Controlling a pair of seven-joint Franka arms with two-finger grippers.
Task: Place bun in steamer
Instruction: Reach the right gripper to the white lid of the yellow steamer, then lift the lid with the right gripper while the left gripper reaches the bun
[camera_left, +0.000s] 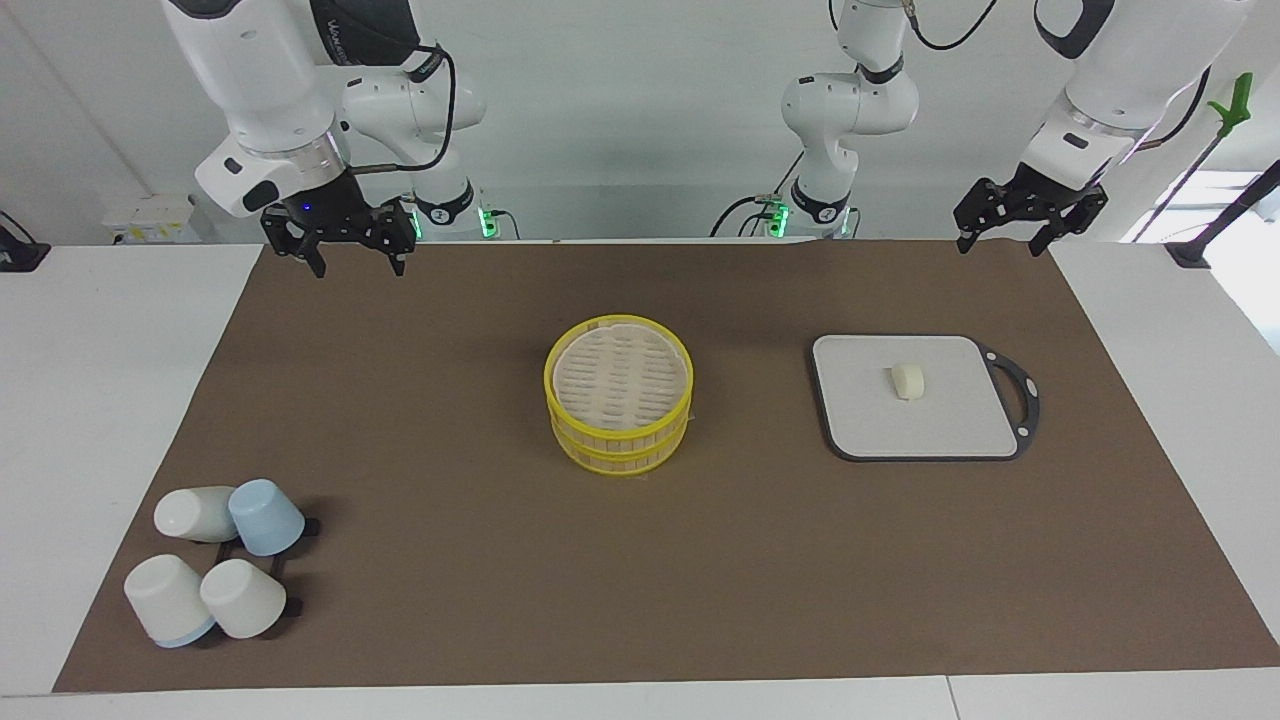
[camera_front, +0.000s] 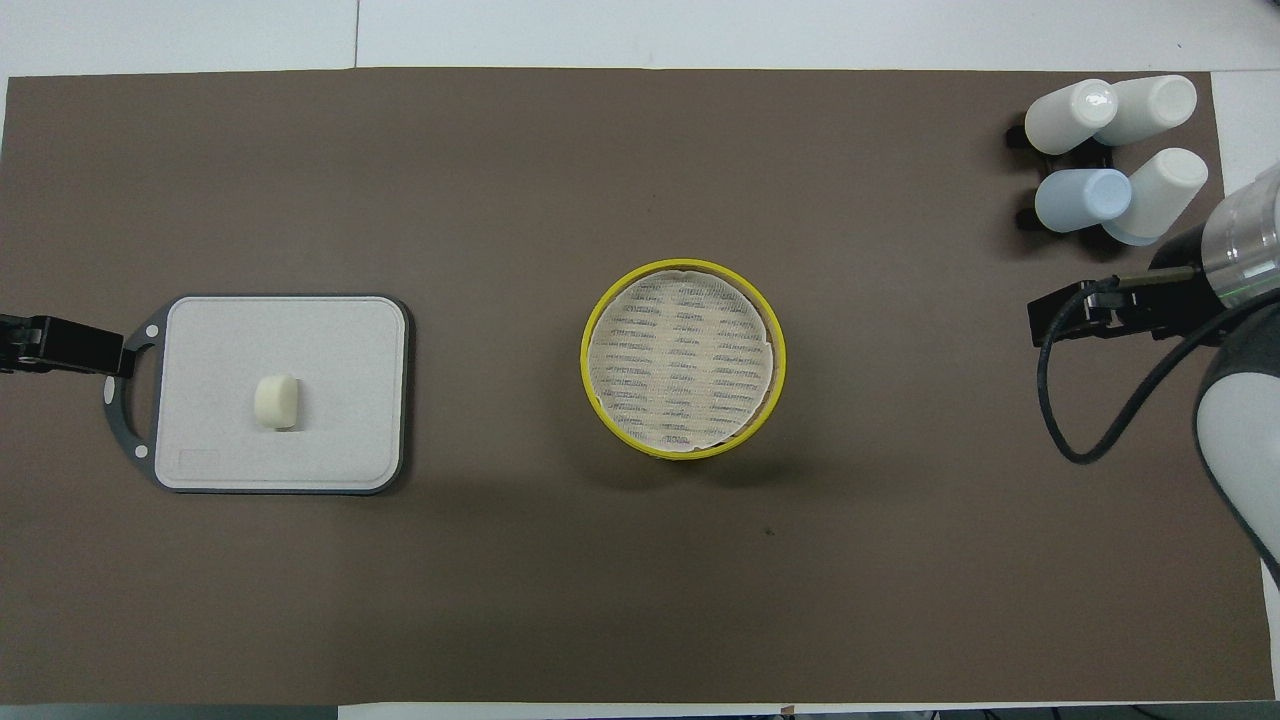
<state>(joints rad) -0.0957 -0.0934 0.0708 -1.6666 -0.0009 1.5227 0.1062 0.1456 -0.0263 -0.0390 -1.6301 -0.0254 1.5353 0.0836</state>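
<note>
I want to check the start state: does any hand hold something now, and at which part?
Nothing is held. The left hand and right hand hang open and empty; the bun lies on the grey board.

White table (camera_left: 100, 400), brown mat (camera_left: 450, 550), steamer (camera_left: 619, 400), grey board (camera_left: 920, 440), cups (camera_left: 215, 575)

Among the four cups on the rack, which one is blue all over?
The blue cup, the one of the four nearest the steamer. The other three are white; one has only a blue rim.
</note>
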